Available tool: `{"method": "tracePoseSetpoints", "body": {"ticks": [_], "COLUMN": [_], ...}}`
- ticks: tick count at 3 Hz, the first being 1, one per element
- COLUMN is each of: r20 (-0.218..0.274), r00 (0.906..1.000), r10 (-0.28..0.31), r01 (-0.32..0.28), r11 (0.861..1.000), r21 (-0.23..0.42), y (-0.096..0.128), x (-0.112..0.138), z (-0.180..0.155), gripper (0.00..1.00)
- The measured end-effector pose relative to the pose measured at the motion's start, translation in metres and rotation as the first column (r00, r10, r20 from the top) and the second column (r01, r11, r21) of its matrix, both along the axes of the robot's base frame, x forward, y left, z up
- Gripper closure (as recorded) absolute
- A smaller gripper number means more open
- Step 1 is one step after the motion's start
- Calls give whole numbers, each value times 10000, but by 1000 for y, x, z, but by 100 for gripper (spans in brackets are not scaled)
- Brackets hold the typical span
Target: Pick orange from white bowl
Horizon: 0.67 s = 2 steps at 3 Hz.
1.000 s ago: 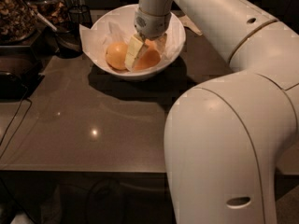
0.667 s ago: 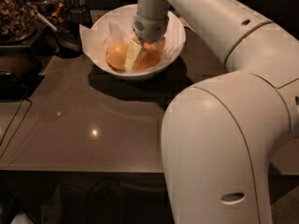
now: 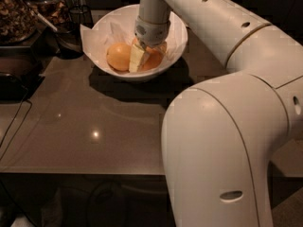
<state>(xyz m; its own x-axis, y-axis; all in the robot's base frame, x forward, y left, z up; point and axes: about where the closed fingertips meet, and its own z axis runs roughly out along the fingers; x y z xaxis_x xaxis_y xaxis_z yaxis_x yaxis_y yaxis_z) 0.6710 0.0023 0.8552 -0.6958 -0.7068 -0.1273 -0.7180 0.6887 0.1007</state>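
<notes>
Our gripper (image 3: 141, 59) sits in the white bowl (image 3: 132, 74) between left orange (image 3: 118, 56) and right orange (image 3: 156, 59), dark cup (image 3: 70, 39) nearby; grip we can't tell

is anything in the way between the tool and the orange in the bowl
Nothing visible does. The tool is down inside the white bowl, right at the orange; a second orange lies beside it.
</notes>
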Motion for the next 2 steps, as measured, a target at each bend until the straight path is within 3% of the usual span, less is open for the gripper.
{"method": "tracePoseSetpoints", "body": {"ticks": [1, 2], "r20": [3, 391], "r00": [10000, 9983], "r10": [3, 442], "r01": [-3, -459], "r11": [10000, 9981], "r21": [3, 418], "y": [0, 4], "x": [0, 0], "z": [0, 6], "gripper": [68, 92]}}
